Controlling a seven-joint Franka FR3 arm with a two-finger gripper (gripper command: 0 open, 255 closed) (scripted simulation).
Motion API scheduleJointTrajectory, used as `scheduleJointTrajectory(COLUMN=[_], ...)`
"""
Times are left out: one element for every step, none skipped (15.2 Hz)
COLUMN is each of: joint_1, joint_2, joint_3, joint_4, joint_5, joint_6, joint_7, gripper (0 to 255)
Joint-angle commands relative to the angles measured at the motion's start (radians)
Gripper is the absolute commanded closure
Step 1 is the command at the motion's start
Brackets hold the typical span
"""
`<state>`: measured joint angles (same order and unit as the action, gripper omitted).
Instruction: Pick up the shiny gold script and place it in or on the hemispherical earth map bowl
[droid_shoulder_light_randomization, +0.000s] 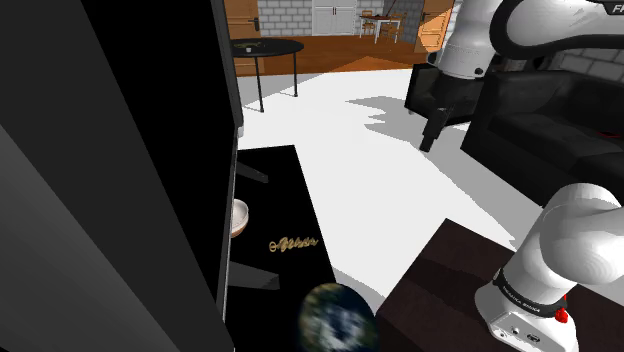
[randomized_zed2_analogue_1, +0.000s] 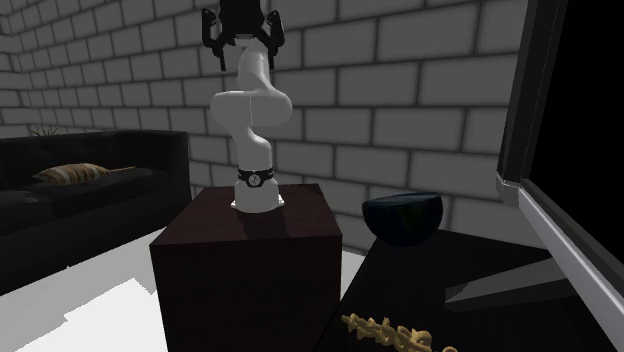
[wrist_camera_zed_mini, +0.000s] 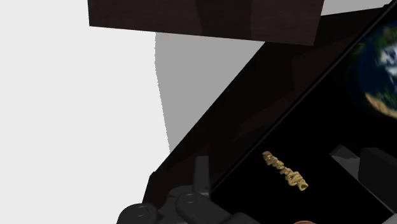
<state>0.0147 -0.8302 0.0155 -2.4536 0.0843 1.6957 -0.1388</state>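
Script (droid_shoulder_light_randomization: 293, 244), gold, lies lower centre of the shoulder view on a black table (droid_shoulder_light_randomization: 281, 182), earth-map bowl (droid_shoulder_light_randomization: 336, 318) below it; gripper (droid_shoulder_light_randomization: 431, 135) upper right, whether clenched or released I cannot tell.

Nothing legible tbh: the shiny gold cursive script (droid_shoulder_light_randomization: 292, 244) on the black table (droid_shoulder_light_randomization: 285, 190) won't resolve into letters, and the marking on the white robot arm (droid_shoulder_light_randomization: 480, 40) is cut off.

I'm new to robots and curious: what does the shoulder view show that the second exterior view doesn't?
The shoulder view adds a round dark table far off and a pinkish dish. The second exterior view adds a striped cushion on the black sofa. Both share the gold script, the globe bowl and the dark stand.
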Motion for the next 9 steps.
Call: scheduleJointTrajectory(joint_1=[0.0, 0.007, 0.013, 0.02, 0.026, 0.032, 0.039, 0.044, 0.05], joint_2=[0.0, 0.025, 0.052, 0.079, 0.108, 0.138, 0.169, 0.201, 0.234], joint_3=[0.0, 0.006, 0.012, 0.018, 0.024, 0.03, 0.036, 0.042, 0.048], joint_4=[0.0, -0.01, -0.018, -0.025, -0.031, -0.035, -0.039, -0.04, -0.041], joint_5=[0.0, 0.002, 0.004, 0.006, 0.008, 0.009, 0.01, 0.011, 0.012], joint_6=[0.0, 0.034, 0.068, 0.102, 0.135, 0.168, 0.202, 0.234, 0.267], joint_7=[0.0, -0.007, -0.013, -0.02, -0.027, -0.033, -0.039, -0.045, -0.051], gripper=[0, 0, 0, 0, 0, 0, 0, 0, 0])
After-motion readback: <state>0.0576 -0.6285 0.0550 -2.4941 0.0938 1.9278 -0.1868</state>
